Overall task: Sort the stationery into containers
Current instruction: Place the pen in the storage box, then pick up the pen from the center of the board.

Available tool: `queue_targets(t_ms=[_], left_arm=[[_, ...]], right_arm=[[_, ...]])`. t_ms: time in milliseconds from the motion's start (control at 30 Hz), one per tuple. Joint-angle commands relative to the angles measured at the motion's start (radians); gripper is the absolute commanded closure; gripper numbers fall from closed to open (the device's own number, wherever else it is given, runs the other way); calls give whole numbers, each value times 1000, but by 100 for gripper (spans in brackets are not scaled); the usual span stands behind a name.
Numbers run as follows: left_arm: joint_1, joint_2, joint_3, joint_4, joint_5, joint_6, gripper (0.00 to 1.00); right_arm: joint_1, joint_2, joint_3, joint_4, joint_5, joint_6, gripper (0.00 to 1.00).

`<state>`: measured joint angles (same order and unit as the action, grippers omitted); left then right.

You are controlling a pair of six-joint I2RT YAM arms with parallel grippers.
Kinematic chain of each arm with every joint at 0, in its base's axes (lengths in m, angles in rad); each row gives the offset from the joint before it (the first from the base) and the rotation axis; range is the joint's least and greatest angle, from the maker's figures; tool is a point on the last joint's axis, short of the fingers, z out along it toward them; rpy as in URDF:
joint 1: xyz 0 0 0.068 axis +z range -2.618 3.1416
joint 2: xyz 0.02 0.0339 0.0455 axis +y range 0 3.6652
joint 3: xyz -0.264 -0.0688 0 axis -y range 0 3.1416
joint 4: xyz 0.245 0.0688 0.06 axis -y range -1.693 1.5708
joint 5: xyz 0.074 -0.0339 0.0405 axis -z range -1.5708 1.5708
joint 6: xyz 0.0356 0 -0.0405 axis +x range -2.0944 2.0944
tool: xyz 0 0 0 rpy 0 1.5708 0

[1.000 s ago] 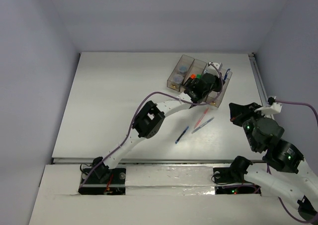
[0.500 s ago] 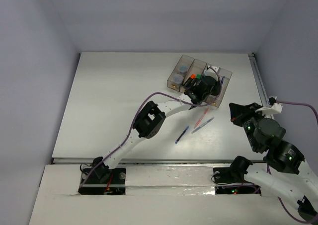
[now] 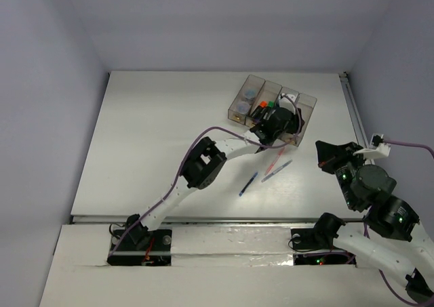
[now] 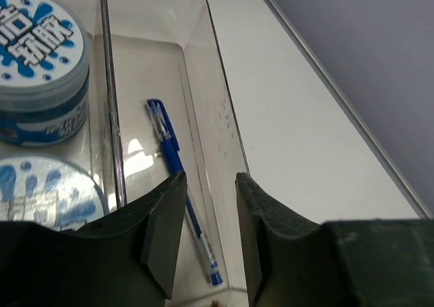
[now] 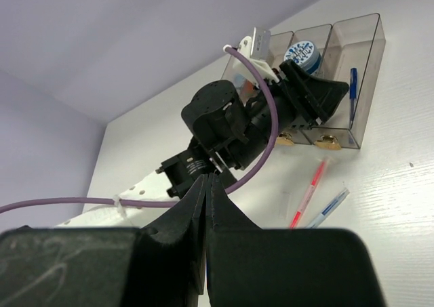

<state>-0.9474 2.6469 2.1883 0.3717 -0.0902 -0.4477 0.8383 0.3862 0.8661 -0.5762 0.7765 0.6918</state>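
Change: left end effector has parted its fingers over the last second, and the blue pen that poked out past the end compartment a second ago now lies inside it.
Left end effector: spread and gripping nothing; the wrist view shows both fingers apart above the pen, with no contact.
Blue pen: flat on the floor of the rightmost compartment of the containers, lying lengthwise, one end near the near wall.
Rolls: two blue-white rolls sit in the compartment just beside the pen's, one behind the other, with the dividing wall between them and the pen.
Markers: orange- and green-capped markers stand in the second compartment from the left.
Loose pens: a red pen and a bluish pen lie close together on the table near the containers; a darker blue pen lies a little nearer the arms.
Right end effector: pressed together and empty, held off to the right, well apart from the containers.
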Motion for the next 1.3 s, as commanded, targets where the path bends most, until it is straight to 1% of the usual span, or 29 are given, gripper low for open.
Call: queue_targets(t_ms=[0,33,67,100,133,167,200,233,300,333,467,533,633,667,700,733,800,933,967,1267], left_arm=[[-11,-148,-108,65,23,29,67],[-11,-221,-193,90,23,55,68],[-25,-267,-247,143,11,70,69],[-34,-365,-303,173,3,84,69],[-34,-413,-435,206,-6,96,71],[-48,-462,-505,269,-25,121,72],[-48,-510,-568,292,-25,132,75],[-62,-598,-693,324,-29,144,84],[-79,-674,-803,322,-45,167,100],[-91,-733,-908,314,-42,165,100],[-114,-844,-1122,329,-59,120,100],[-123,-881,-1195,323,-69,101,100],[-174,-890,-1234,290,-100,128,98],[-186,-884,-1239,274,-118,145,93],[-209,-875,-1233,268,-128,164,91],[-209,-855,-1224,257,-135,179,89],[-221,-832,-1182,237,-143,211,86],[-221,-737,-1098,208,-138,253,80],[-221,-722,-1064,196,-138,262,76],[-221,-595,-909,116,-123,349,74]], right_arm=[[-2,8,-6,24,12,-18,100],[-2,16,-6,26,13,-21,100],[-2,19,-7,26,15,-24,100],[-2,22,-7,22,20,-25,100],[-2,25,-9,21,20,-25,100],[-2,31,-18,21,21,-23,100],[-2,34,-22,21,23,-20,100],[-2,37,-29,22,21,-18,100],[-2,46,-42,24,12,-12,100],[-2,51,-47,26,9,-8,100],[-2,63,-65,64,-9,-15,100],[-2,80,-75,75,-22,-20,100],[-2,103,-76,53,-42,-5,100],[-2,105,-81,35,-39,1,100],[-2,106,-87,29,-39,9,100],[-2,100,-91,21,-37,23,100],[-2,89,-99,-2,-33,37,100],[-2,65,-90,-34,-19,52,100],[-2,59,-85,-48,-13,54,100],[-2,48,-96,-62,7,71,100]])
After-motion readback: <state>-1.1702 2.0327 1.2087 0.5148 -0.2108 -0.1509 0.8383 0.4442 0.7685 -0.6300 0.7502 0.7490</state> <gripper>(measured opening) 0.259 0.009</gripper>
